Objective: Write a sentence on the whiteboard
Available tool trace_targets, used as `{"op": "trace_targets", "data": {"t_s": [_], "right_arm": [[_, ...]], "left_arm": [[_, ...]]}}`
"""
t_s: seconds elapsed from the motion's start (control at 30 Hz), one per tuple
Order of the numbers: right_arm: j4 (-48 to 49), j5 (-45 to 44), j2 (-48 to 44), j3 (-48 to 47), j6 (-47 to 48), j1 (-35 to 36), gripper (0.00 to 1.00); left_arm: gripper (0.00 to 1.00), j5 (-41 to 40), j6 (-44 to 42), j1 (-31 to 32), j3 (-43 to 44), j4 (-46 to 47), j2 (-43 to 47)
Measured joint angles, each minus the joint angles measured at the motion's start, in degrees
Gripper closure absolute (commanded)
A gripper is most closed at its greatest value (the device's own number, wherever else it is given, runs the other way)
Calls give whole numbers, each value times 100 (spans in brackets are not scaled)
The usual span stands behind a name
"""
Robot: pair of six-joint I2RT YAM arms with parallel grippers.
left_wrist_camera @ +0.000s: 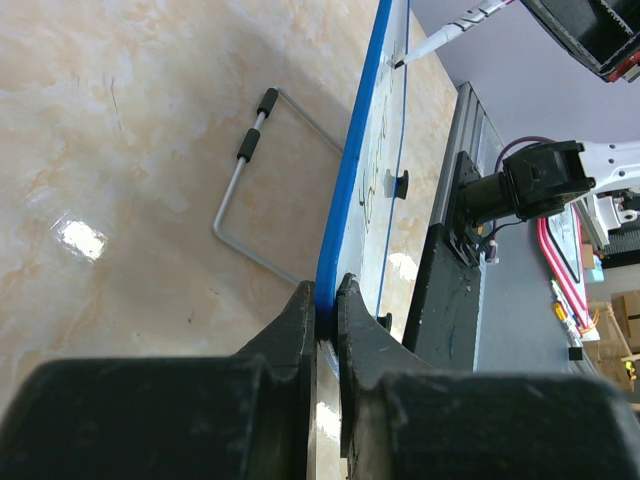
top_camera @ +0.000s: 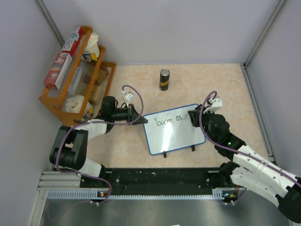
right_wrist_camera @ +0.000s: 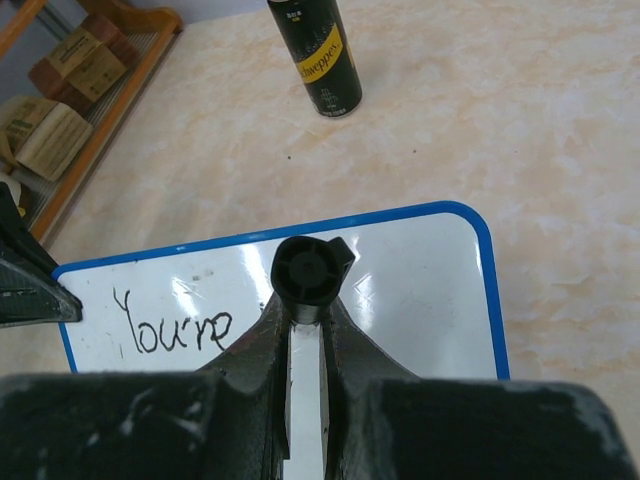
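left end effector (left_wrist_camera: pixel 325 290) clamps whiteboard (top_camera: pixel 174 136) | right end effector (right_wrist_camera: pixel 305 320) clamps marker (right_wrist_camera: pixel 303 272) | stand wire (left_wrist_camera: pixel 232 190): left-wrist only

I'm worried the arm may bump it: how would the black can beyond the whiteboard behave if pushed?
The black can stands upright, tall and narrow, so a high push would probably tip it. Once down, its round body would likely roll on the smooth table. Its weight cannot be judged.

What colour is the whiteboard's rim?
The whiteboard's rim is blue; right wrist view shows it best.
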State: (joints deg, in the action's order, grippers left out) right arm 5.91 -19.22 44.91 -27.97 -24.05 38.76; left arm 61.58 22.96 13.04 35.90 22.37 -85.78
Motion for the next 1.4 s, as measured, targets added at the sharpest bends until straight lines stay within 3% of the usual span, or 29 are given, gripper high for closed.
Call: {"op": "trace_targets", "data": {"t_s": [0.63, 1.4], "right_arm": [[-98, -24, -258, -74, 72, -33, 100], [306, 28, 289, -214, 146, -201, 100]], "left_arm": [[100, 2, 0, 0, 0, 0, 0], [100, 0, -2, 0, 0, 0, 0]]}}
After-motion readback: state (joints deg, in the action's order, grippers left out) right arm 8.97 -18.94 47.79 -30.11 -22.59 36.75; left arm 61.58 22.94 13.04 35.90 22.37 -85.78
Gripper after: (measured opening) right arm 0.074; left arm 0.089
